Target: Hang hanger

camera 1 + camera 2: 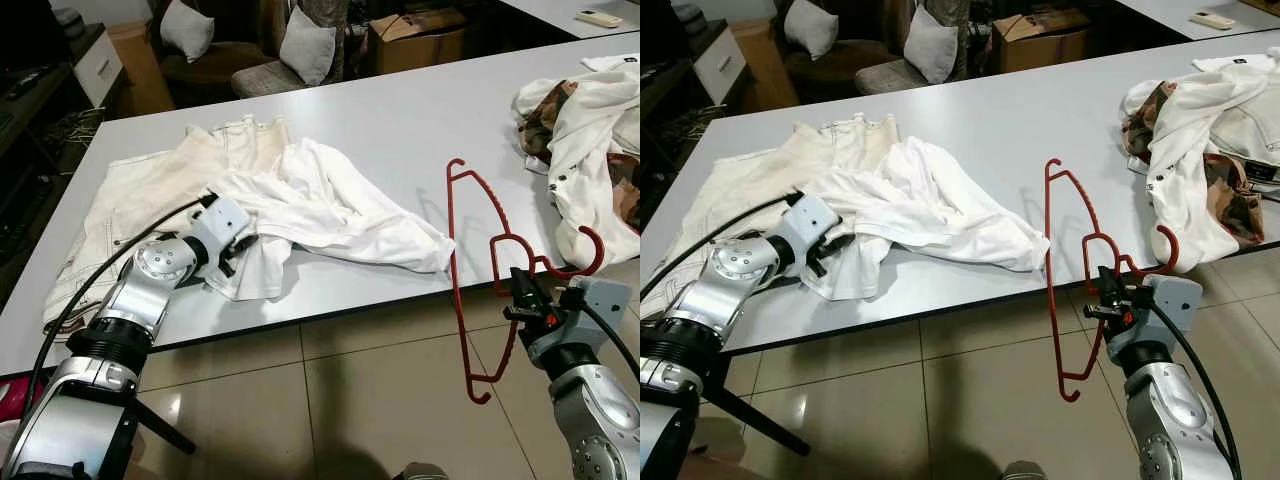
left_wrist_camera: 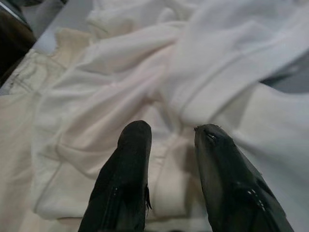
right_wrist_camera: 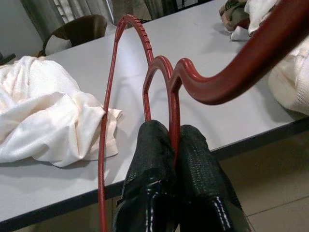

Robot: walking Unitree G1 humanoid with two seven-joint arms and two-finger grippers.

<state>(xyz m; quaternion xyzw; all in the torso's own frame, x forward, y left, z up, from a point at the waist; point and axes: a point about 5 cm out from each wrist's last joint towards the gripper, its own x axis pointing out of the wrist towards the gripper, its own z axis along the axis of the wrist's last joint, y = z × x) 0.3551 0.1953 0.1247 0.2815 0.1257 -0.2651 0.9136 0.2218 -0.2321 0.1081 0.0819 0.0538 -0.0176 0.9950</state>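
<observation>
The right hand [image 1: 1110, 296] is clenched on a red hanger [image 1: 1065, 270], gripping it just below the hook and holding it upright off the near edge of the desk [image 1: 400, 120], over the tiled floor [image 1: 380, 400]. The left hand [image 2: 169, 145], fingers parted, rests on a white shirt [image 1: 320, 200] lying on the desk, apparently touching the cloth. Cream trousers [image 1: 140, 200] lie left of it; more clothes [image 1: 590, 130] are heaped at the far right.
</observation>
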